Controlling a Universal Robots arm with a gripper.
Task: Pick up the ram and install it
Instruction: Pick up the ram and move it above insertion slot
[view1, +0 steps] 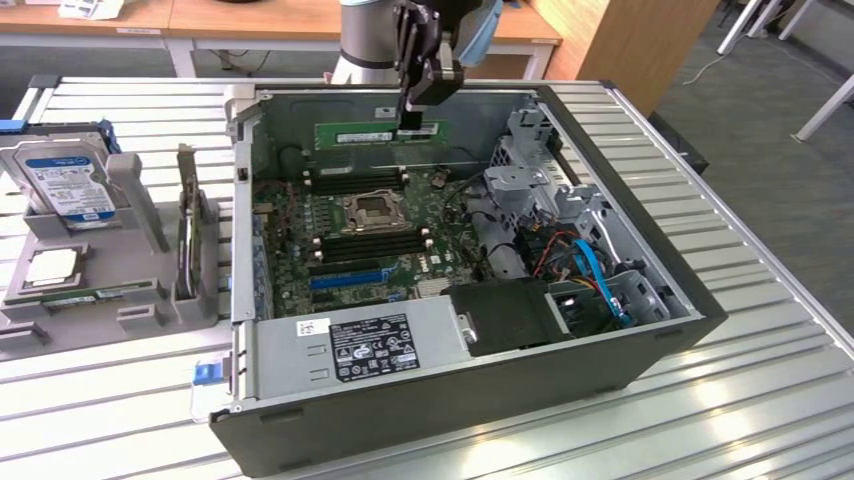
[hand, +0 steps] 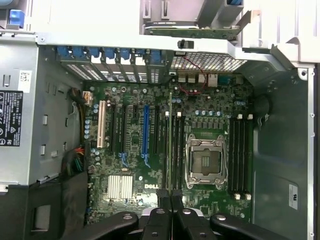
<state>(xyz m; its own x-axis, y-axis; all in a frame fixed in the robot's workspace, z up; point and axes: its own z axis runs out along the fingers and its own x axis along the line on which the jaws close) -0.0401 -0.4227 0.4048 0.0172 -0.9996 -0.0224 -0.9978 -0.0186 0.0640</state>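
The ram is being held clamped in the claw near the case's far wall; the arm is being cut off above.

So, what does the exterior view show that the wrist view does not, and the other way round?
Exterior view: the hard drive in a grey holder beside the computer case, the slatted table, and the flat side of the green memory stick. Wrist view: a white slot, and the stick edge-on, as a thin line. Both: the pincer shut on the stick, the processor socket and the blue slot.
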